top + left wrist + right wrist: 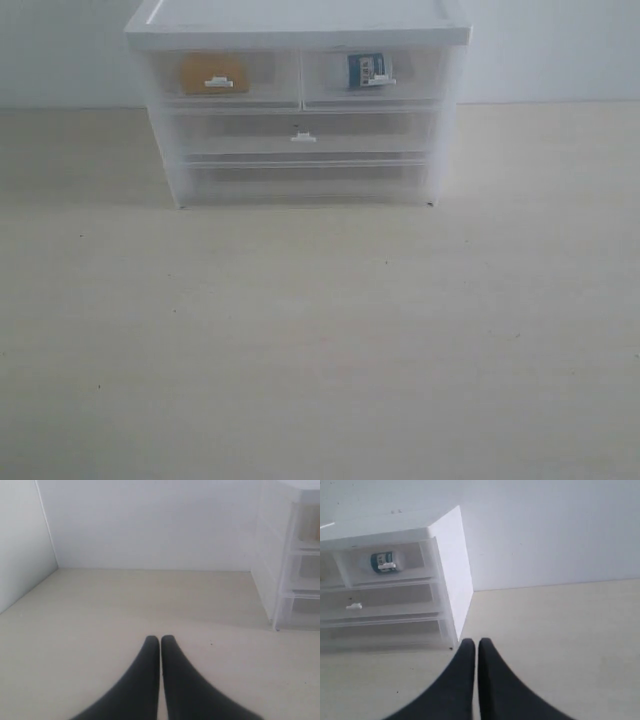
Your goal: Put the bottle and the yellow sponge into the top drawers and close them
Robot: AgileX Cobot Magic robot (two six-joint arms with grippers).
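The white-framed cabinet (297, 38) stands at the back of the table. Its two top drawers are pushed in. The yellow sponge (210, 72) lies inside the left top drawer (222, 79), behind its white handle. The bottle (368, 69) lies on its side in the right top drawer (375, 75); the right wrist view also shows the bottle (382, 560). Neither arm appears in the exterior view. My left gripper (160, 640) is shut with nothing in it, over bare table beside the cabinet. My right gripper (475, 642) is shut and empty, raised over the table well short of the cabinet.
Below the top drawers sit two wider full-width drawers (303, 132), both pushed in. A white wall (150, 525) runs behind the table, and a side wall (20, 540) shows in the left wrist view. Pale tabletop (320, 340) stretches in front of the cabinet.
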